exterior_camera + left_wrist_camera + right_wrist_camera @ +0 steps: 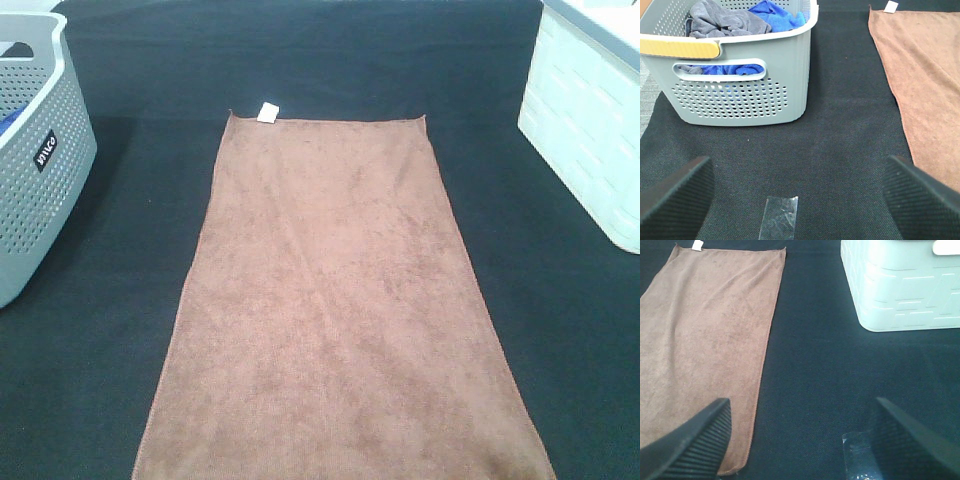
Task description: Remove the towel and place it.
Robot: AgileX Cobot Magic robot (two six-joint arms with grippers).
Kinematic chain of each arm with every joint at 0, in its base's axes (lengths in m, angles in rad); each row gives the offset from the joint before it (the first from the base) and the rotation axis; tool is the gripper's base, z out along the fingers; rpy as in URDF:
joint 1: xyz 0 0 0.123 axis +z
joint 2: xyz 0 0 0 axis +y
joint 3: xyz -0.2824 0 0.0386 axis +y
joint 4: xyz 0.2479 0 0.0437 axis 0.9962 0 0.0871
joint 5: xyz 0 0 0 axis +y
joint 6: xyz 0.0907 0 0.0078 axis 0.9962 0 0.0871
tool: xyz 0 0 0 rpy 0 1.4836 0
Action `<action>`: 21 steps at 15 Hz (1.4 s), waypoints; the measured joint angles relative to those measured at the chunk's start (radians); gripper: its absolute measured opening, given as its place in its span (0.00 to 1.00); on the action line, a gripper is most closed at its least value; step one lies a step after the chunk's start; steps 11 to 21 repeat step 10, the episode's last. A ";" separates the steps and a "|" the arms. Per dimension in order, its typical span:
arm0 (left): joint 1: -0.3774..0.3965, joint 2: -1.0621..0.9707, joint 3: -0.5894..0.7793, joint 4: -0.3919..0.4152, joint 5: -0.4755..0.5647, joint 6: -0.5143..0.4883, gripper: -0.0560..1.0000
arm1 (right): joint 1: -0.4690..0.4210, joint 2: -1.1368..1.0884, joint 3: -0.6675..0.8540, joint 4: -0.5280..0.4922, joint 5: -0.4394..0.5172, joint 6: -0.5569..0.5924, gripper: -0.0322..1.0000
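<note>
Between both spread pincers, the towel (335,310) lies flat, untouched.

Brown towel (335,310), spread flat, white corner tag

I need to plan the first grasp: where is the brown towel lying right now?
In the exterior high view the towel lies flat in the middle of the black mat, between the grey perforated basket on the left and the white bin on the right.
</note>
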 joint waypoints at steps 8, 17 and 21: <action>0.000 0.000 0.000 -0.001 0.000 0.000 0.87 | 0.000 0.000 0.000 0.000 0.000 0.000 0.73; 0.000 0.000 0.000 -0.001 0.000 0.000 0.87 | 0.000 0.000 0.000 0.000 0.000 0.000 0.73; 0.000 0.000 0.000 -0.001 0.000 0.000 0.87 | 0.000 0.000 0.000 0.000 0.000 0.000 0.73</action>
